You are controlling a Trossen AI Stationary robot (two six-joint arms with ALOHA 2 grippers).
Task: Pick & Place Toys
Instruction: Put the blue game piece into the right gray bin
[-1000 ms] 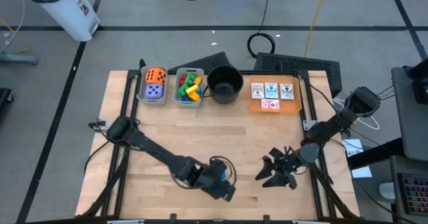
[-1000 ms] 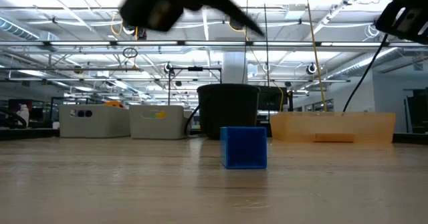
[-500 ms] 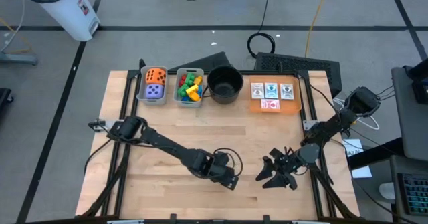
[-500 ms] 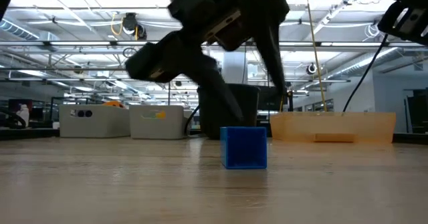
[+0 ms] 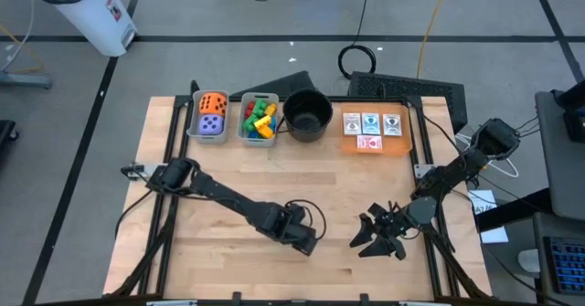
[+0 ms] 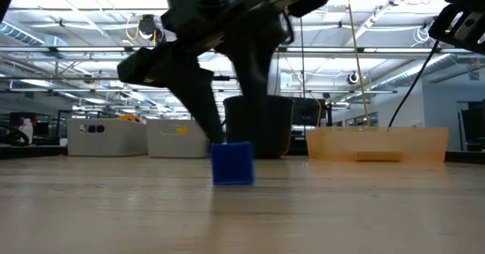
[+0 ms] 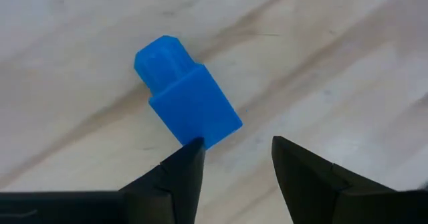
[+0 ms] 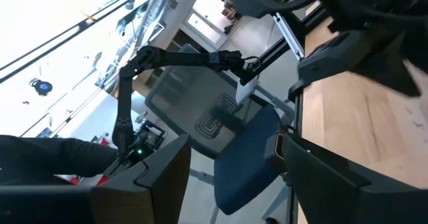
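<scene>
A small blue block (image 7: 188, 101) lies on its side on the wooden table (image 5: 366, 183), its stud end away from my fingers; the low view shows the block (image 6: 232, 164) in front of the black pot. My left gripper (image 7: 234, 147) stands open right above it, pointing steeply down, and one fingertip meets the block while the other stands beside it. In the high view the left gripper (image 5: 303, 237) covers the block. My right gripper (image 5: 358, 237) waits open and level near the table's right front. My left gripper touches the blue block with the tip of one finger (image 7: 190, 158), at the lower corner of the block's plain end (image 7: 200, 136). The fingers come from above, slanting down. The other finger (image 7: 294, 164) touches nothing. The block rests flat on the table.
Along the far edge stand a grey bin with an orange and a purple die (image 5: 210, 114), a grey bin of coloured blocks (image 5: 259, 119), a round black pot (image 5: 307, 114) and an orange tray of picture cards (image 5: 373, 128). Bare wood lies between them and the arms.
My left gripper has sunk toward the table and tipped from a slant to pointing steeply down, reaching the blue block. The block has slid along the table toward its left edge and turned a little. The gap between the fingers stays the same.
</scene>
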